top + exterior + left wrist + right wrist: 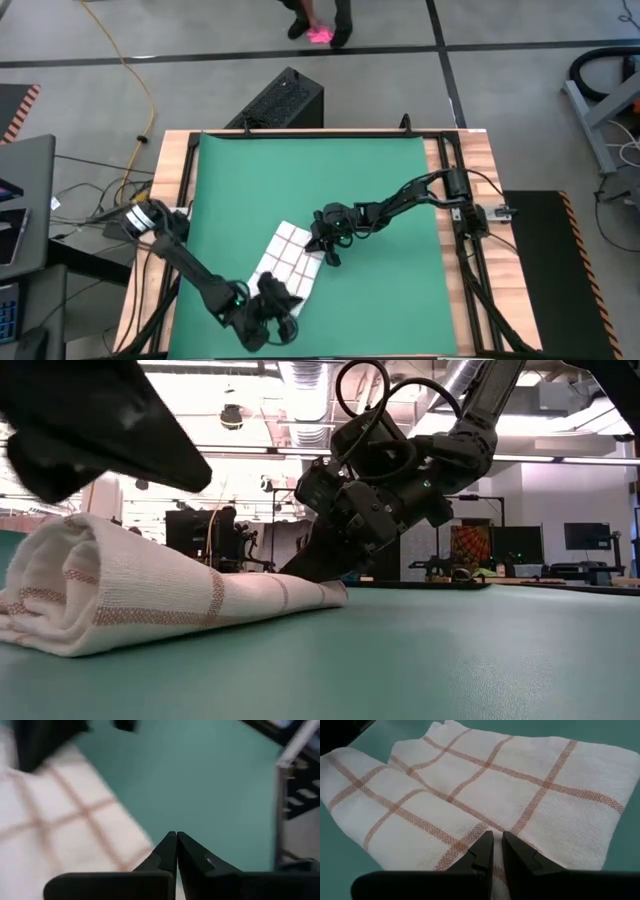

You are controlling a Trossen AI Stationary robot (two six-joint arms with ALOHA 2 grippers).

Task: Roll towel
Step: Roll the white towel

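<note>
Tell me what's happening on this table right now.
Two robot arms are working a checked towel on the green mat. The towel is partly rolled: the low view shows a thick rolled end nearer the camera and a flat tail. The left gripper, jaws shut, is at the rolled end near the table's front edge. The right gripper sits at the towel's far flat edge, jaws nearly together; whether it pinches the cloth isn't clear.

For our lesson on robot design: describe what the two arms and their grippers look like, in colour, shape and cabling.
Both arms are black and slim, built of jointed segments. The left arm has a pale silver collar near its base. The right arm carries looping black cables. The left gripper and right gripper each end in two dark, tapering, wedge-shaped fingers.
</note>
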